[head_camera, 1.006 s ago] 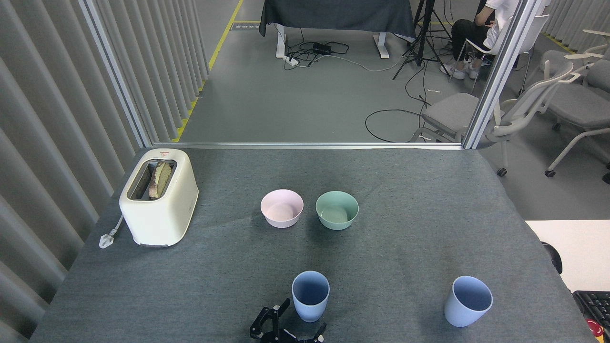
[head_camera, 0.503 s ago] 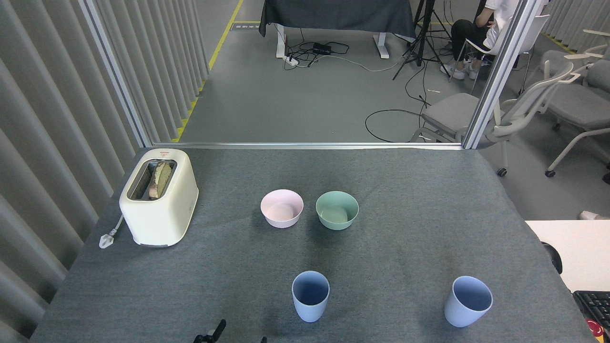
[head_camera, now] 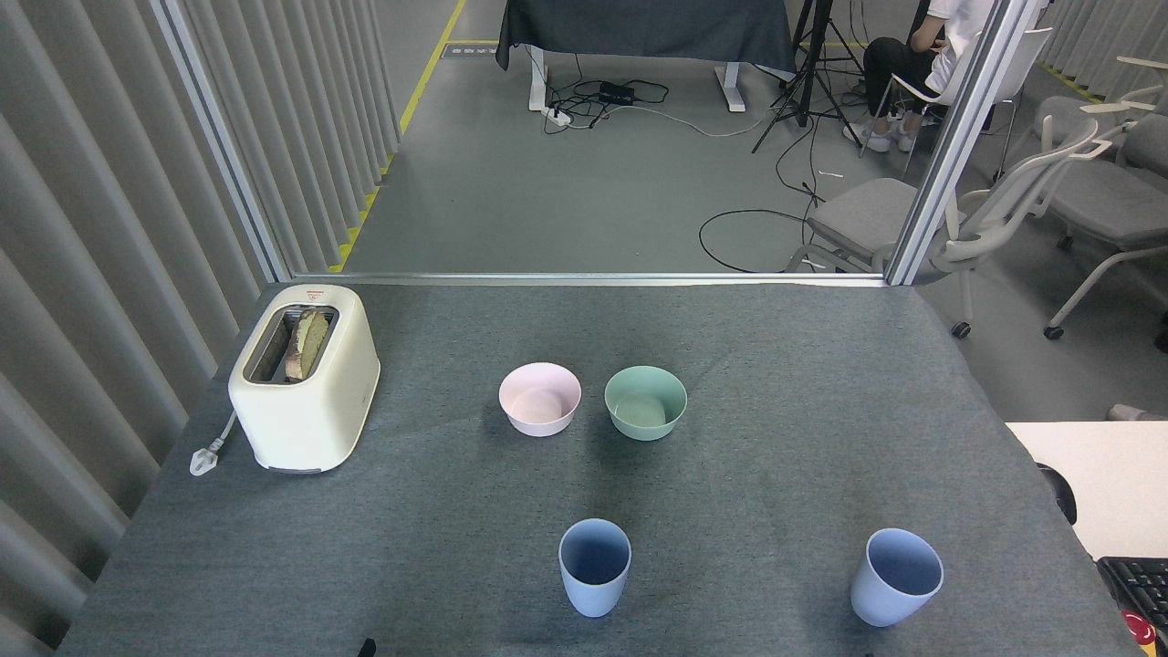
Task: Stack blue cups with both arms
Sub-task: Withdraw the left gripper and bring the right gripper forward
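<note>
Two blue cups upright, mouths up, long axes vertical, on the grey table (head_camera: 803, 383) — left cup (head_camera: 594, 566) near centre front, right cup (head_camera: 895, 576) well apart. Grippers out of frame — jaw state cannot be told.

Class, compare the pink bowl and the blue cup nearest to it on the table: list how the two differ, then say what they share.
The pink bowl is pale pink; the blue cup is light blue. The pink bowl is wide and low; the blue cup is narrower and taller, tapering to its base. The pink bowl sits farther back beside a mint-green bowl; the blue cup stands near the front edge. Both are upright, empty, handleless and matte.
</note>
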Tool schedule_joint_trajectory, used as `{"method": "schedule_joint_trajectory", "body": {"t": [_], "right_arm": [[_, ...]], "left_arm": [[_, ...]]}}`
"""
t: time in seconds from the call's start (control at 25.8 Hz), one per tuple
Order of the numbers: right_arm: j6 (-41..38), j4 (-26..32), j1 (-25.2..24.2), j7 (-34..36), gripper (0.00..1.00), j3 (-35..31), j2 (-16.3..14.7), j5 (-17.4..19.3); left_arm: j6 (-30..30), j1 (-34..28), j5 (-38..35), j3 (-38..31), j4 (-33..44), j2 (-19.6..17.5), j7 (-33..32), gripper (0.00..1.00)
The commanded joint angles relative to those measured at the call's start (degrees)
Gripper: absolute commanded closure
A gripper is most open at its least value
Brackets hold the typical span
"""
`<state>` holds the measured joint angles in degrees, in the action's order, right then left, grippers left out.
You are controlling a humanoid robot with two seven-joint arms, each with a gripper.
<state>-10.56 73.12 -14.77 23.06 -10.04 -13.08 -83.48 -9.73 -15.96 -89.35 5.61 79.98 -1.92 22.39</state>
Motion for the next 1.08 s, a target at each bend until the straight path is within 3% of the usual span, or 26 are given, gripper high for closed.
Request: {"method": "schedule_joint_trajectory", "body": {"t": [0.0,0.31,1.05], "right_arm": [[-0.3,-3.1,3.8,-0.7,0.00,1.2,-0.5,-0.3],[0.0,-6.1,7.5,-0.9,0.00,3.3,-0.3,-0.3],[2.7,-6.1,8.5,-0.9,0.00,3.2,-1.2,-0.3]], "left_arm": [[0.0,0.0,1.5,-0.2,-0.1,0.0,0.0,0.00],[0.0,0.0,1.5,-0.2,0.0,0.1,0.0,0.00],[0.1,-0.1,1.5,-0.2,0.0,0.2,0.1,0.00]]}}
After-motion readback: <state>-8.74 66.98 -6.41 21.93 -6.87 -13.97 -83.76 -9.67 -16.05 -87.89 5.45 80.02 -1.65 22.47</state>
